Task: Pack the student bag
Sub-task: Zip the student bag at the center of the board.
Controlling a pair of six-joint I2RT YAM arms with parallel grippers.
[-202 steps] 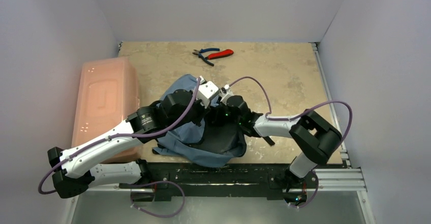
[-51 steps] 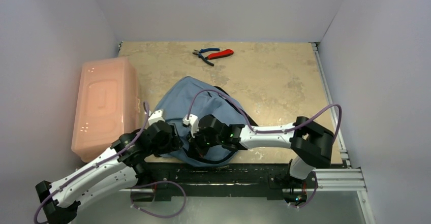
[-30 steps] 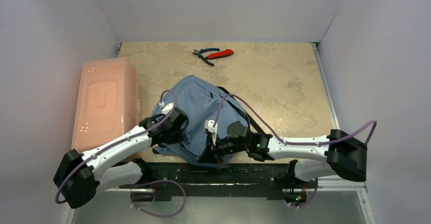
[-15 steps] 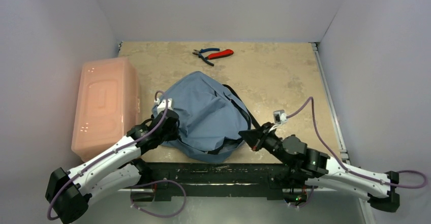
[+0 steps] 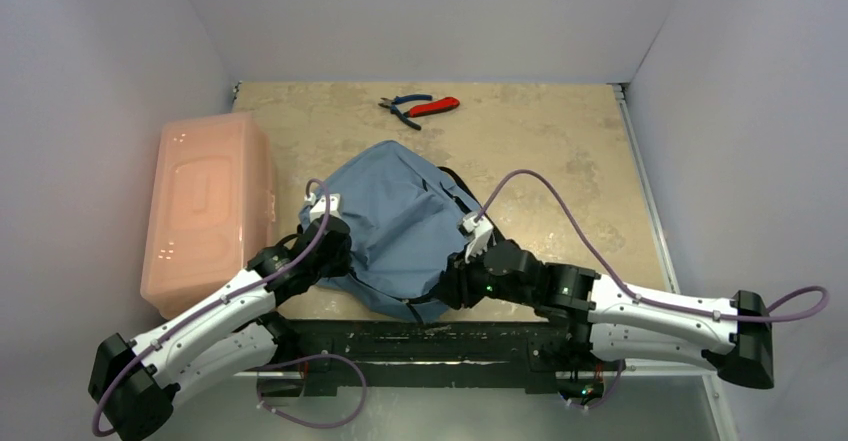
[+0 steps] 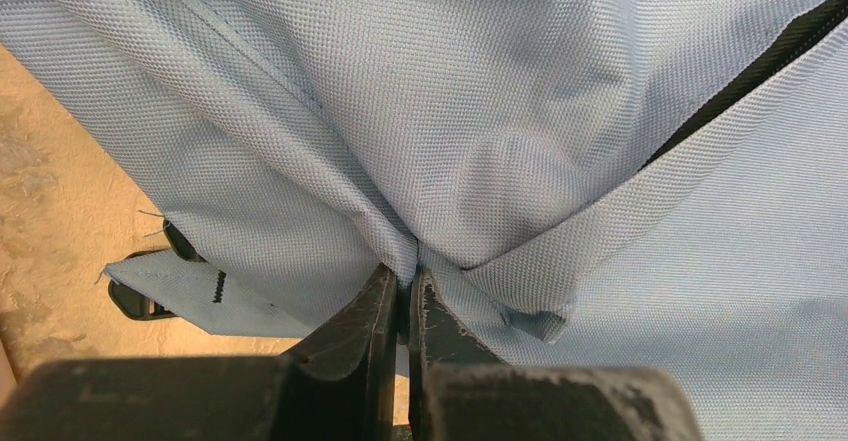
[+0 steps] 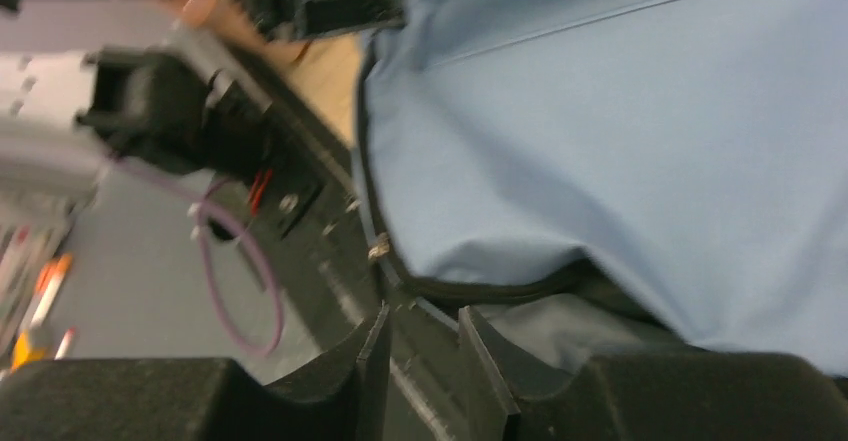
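Left gripper (image 6: 403, 279) is closed down to a sliver, pinching a gathered fold of the bag (image 5: 395, 221) at its left side; creases fan out from the pinch. Right gripper (image 7: 420, 323) sits at the bag's near-right corner, fingers a narrow gap apart beside the dark zip trim (image 7: 480, 289); the view is blurred, so whether it holds anything cannot be told. Edges: the table's (image 5: 560, 151) near edge and the black rail (image 5: 400, 336) run just behind both grippers, and the bag's near hem lies close to that edge. The pink box (image 5: 205, 206) stands to the left of the left gripper, near it but apart from the bag, so there is little room on that side. Bare tabletop lies to the right of the right gripper and beyond the bag. Pliers (image 5: 420, 107) lie well beyond both grippers, near the far edge. The bag lies between the two grippers, slumped and rumpled, grey-blue woven fabric with stitched seams. A dark zip line crosses to the upper right of the left gripper. A strap end (image 6: 170, 286) with a black buckle lies flat on the table, down and left of the left fingertips.
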